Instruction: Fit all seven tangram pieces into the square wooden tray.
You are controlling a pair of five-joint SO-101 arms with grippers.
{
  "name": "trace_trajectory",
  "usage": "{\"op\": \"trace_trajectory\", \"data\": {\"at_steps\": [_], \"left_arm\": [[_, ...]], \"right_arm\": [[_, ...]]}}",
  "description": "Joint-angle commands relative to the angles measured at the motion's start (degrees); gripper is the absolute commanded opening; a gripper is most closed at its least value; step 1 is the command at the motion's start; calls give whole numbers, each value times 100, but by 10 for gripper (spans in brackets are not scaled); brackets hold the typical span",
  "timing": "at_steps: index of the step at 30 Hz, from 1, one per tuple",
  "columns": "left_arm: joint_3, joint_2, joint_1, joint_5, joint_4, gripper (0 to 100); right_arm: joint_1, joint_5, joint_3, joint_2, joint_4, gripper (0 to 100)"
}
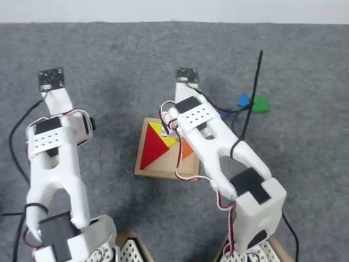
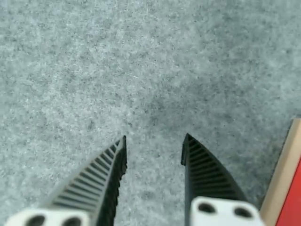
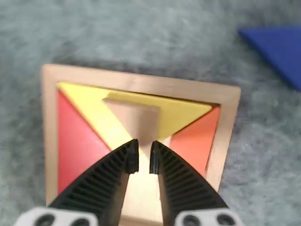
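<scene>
The grey worktop (image 1: 109,60) is covered by a felt-like mat. Two white arms are stretched out over it from the near edge, the left arm (image 1: 54,158) over bare mat and the right arm (image 1: 218,142) over the tray (image 1: 148,170). The tray is set at the middle of the worktop, and its right part is hidden under the right arm. Three pieces are seen laid flat inside it: a large red piece (image 1: 150,147) on the left, a yellow piece (image 1: 157,131) along the far side, and an orange piece (image 1: 187,148) on the right. Wood-coloured patches are seen in the tray's middle and near part. A blue piece (image 1: 244,100) and a green piece (image 1: 260,103) are found side by side on the worktop, far right of the tray and apart from it. The left pincer (image 2: 154,139) is held wide above the mat, just left of the tray. The right pincer (image 3: 143,155) is held over the tray's middle, its jaws narrowly parted with nothing gripped.
</scene>
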Motion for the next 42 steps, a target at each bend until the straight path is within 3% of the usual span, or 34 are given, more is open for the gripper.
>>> {"op": "trace_trajectory", "data": {"at_steps": [1, 6, 23, 37, 42], "left_arm": [[-198, -26, 44, 0, -149, 189], [-198, -26, 44, 0, -149, 189], [-189, -18, 44, 0, -149, 189], [-189, -18, 44, 0, -149, 189], [-189, -18, 35, 0, -149, 189]], "right_arm": [[-31, 1442, -211, -497, 75, 44], [-22, 2462, -185, -488, 154, 48], [31, 2119, -211, -110, -1886, 48], [-374, 2119, -185, 549, -1895, 47], [-347, 2110, -211, 549, -1429, 45]]}}
